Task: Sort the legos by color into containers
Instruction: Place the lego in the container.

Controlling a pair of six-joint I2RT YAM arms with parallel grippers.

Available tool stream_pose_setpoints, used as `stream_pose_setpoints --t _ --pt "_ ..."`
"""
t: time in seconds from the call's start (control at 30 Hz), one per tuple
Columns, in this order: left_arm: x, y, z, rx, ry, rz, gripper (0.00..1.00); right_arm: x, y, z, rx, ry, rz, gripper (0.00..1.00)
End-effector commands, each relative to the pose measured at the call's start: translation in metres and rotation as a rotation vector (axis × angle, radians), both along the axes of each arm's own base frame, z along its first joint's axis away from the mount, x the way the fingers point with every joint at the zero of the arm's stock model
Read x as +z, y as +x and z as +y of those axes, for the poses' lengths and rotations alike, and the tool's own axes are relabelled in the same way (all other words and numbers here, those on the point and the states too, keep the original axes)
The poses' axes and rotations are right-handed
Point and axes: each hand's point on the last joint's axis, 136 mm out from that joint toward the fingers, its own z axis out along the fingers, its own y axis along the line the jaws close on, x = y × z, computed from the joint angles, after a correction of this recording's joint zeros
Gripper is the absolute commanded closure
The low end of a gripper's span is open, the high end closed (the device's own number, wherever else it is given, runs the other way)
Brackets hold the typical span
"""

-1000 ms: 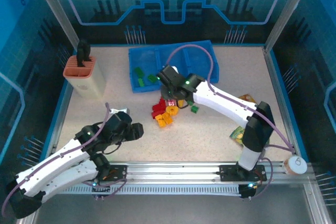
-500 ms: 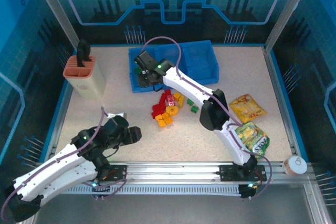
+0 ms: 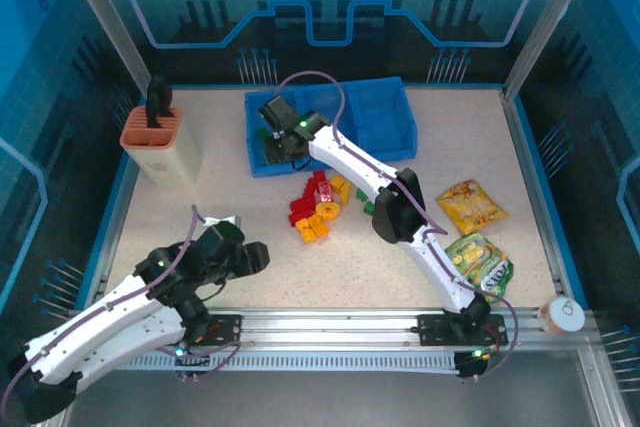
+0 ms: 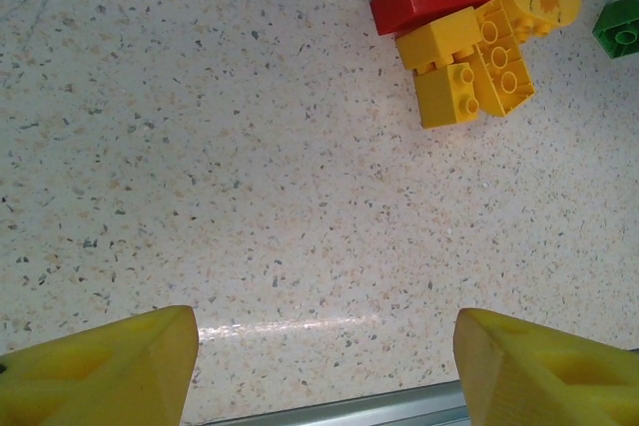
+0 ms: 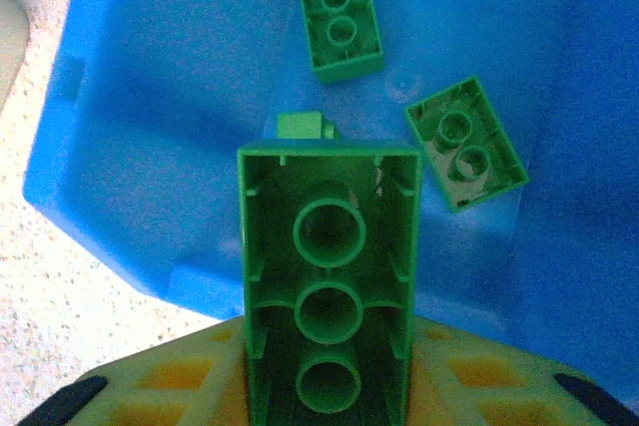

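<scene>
Speckled beige tabletop (image 3: pixel 480 137) spreads across the floor of this blue-lit enclosure, with both white arms bolted at its near edge. Of the two, the right arm (image 3: pixel 350 162) is stretched far towards the back. That looks deliberate, since the reach puts the right gripper (image 5: pixel 327 356) over the shallow blue plastic tray (image 3: pixel 385 119) with its three side-by-side compartments. By contrast the left arm (image 3: pixel 110 312) lies low and folded near the front, out of the way, I'd guess. There the left gripper (image 4: pixel 324 356) hangs over bare table, its yellow fingers well apart with nothing between them. It sits short of the loose pile of red and yellow plastic bricks (image 4: pixel 469 37) in the middle of the table. A couple of green bricks (image 3: pixel 366 203) lie just beside that pile, not yet sorted.

As for the tray, its left compartment (image 5: pixel 170 97) is the green one by the look of it. Three small green bricks (image 5: pixel 337 7) lie on its floor, apart from each other. I can make out no bricks in the other two compartments, though the arm hides part of the middle one. Pinched between the right gripper's yellow fingers (image 5: pixel 215 346) is a long green plastic brick (image 5: pixel 327 276), hollow underside towards the wrist. It hangs above that same compartment, held there, I judge, to be let go among its own colour.
</scene>
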Motion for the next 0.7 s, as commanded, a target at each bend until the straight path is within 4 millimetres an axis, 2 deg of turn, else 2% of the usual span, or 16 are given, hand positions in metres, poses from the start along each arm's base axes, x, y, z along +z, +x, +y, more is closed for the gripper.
stream_pose_setpoints --t 0.0,0.07,0.1,0.13,0.2,0.27,0.37,0.47,0.53,0.67 --pt "-0.003 -0.006 0.005 0.001 0.015 0.013 0.31 -0.011 0.007 0.001 -0.021 0.014 0.018 0.59" --pt "-0.001 -0.006 0.006 0.0 0.012 0.009 0.31 -0.01 0.008 0.002 -0.027 0.027 0.022 0.53" --pt "0.001 -0.006 0.005 -0.002 0.005 0.004 0.31 -0.006 0.008 0.003 -0.027 0.039 0.02 0.45" --pt "0.003 -0.006 0.004 -0.006 -0.005 -0.002 0.31 0.0 0.007 0.004 -0.027 0.047 0.014 0.39" --pt "0.008 -0.005 0.001 -0.019 -0.022 -0.015 0.31 0.016 0.008 0.002 -0.042 0.053 -0.015 0.34" --pt "0.013 -0.004 -0.002 -0.029 -0.032 -0.027 0.31 0.034 0.007 -0.002 -0.059 0.056 -0.043 0.34" --pt "0.025 -0.001 -0.005 -0.041 -0.041 -0.053 0.31 0.072 -0.002 -0.007 -0.055 0.078 -0.101 0.35" --pt "0.036 0.004 -0.012 -0.064 -0.043 -0.08 0.31 0.122 -0.016 -0.015 -0.043 0.129 -0.175 0.35" --pt "0.043 0.009 -0.02 -0.087 -0.035 -0.092 0.31 0.15 -0.028 -0.025 -0.04 0.157 -0.217 0.34" --pt "0.056 0.02 -0.043 -0.15 -0.025 -0.122 0.31 0.185 -0.052 -0.053 -0.045 0.186 -0.275 0.33"
